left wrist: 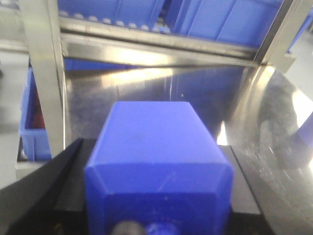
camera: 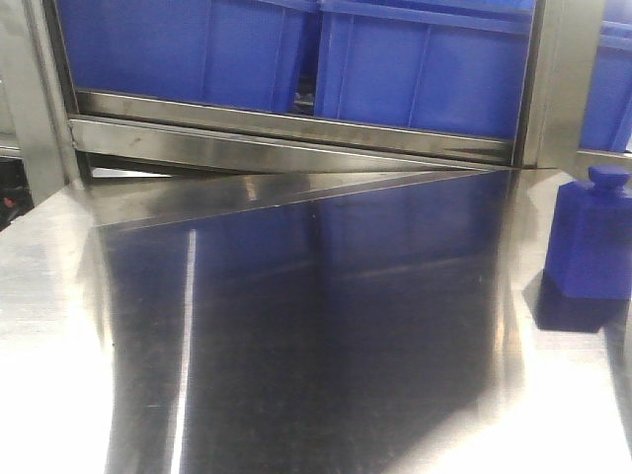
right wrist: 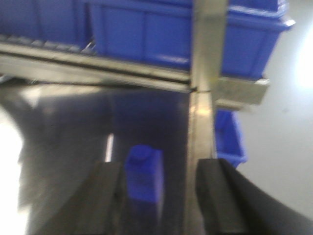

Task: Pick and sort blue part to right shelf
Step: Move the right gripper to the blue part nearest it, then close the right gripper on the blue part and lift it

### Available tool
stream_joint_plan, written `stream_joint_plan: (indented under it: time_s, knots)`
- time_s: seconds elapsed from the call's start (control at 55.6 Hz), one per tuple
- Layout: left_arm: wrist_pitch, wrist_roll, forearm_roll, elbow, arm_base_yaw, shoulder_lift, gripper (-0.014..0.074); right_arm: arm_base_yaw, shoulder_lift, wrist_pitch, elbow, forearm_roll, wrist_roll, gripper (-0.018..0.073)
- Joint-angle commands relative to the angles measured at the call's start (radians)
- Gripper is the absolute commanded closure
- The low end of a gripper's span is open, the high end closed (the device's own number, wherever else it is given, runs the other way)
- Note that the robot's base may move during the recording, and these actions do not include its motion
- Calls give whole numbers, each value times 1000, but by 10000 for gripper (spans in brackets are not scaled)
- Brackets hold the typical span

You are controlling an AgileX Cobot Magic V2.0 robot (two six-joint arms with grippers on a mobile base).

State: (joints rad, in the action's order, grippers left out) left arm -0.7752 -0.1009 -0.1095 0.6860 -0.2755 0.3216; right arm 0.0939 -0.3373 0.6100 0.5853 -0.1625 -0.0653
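In the left wrist view the blue part (left wrist: 156, 142) fills the space between the two black fingers (left wrist: 54, 186). It lies on its side, sloped shoulders and small nub toward the camera. My left gripper (left wrist: 155, 161) is shut on it, above the steel table (left wrist: 274, 147) and facing the right shelf (left wrist: 146, 54), a steel rack of blue bins. My right gripper (right wrist: 159, 169) is open, hanging over a second blue block with a wider cap (right wrist: 143, 174) that stands on the table nearer its left finger. The front view shows that block (camera: 591, 242) at the right edge and no gripper.
Large blue bins (camera: 425, 69) sit on the rack behind a flat steel rail (camera: 296, 133). An upright steel post (right wrist: 208, 49) stands at the table's right corner. A lower blue bin (right wrist: 227, 137) sits beyond the table edge. The steel table (camera: 296, 326) reflects the bins.
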Motion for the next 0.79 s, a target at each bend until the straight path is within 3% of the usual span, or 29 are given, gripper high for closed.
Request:
stream_joint_plan:
  time_s: [0.0,0.144,0.324,0.575,0.773]
  knots:
    - [108,5,7,19,-6,-28,190,52,-137,24,133,-54,-23,22]
    - [115,5,13,19,-6,-42,211,116,-310,39,211,-71,-27,14]
    - [117,5,13,19,-6,-42,210,108,-512,168,342,-65,-8,14]
    - [109,5,13,19,-6,-42,205,105,-825,382,553,79,155,14]
    - [98,5,13,19,-6,-42,205,105,-994,380,593,107,194,14]
